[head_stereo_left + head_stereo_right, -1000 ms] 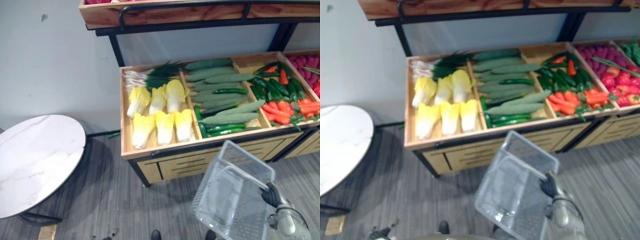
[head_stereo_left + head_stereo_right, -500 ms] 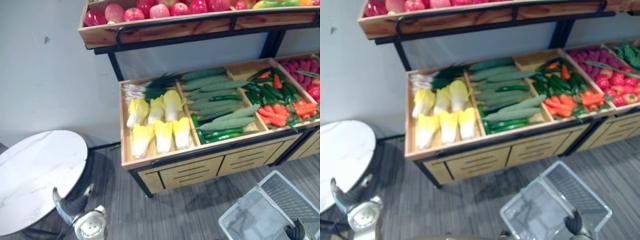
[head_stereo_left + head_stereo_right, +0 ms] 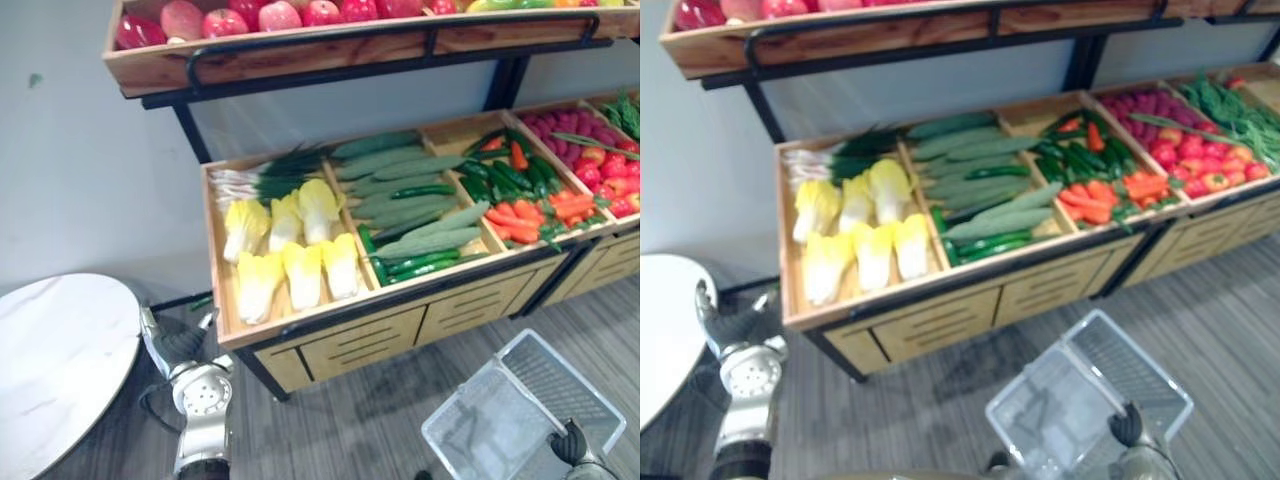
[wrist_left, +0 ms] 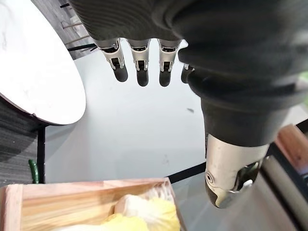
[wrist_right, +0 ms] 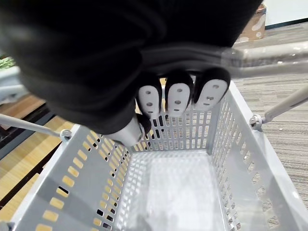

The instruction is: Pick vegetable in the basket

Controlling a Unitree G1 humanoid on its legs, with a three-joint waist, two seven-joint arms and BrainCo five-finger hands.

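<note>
Reaching up from beside the left front corner of the stand [image 3: 340,335], the left hand [image 3: 172,340] could knock its straight, spread, empty fingers [image 4: 139,62] against the stand's wooden edge. The vegetables all lie in the stand: cabbages [image 3: 300,270] in the section nearest that corner, cucumbers [image 3: 420,240] one section further along. A cabbage looks broad and smooth, so a shallow grab might let it slip. The right hand [image 3: 568,442] is curled round the handle [image 5: 269,57] of the empty basket [image 3: 490,425], which hangs tilted, well apart from the stand's front. A vegetable carried that far may drop short or roll out.
</note>
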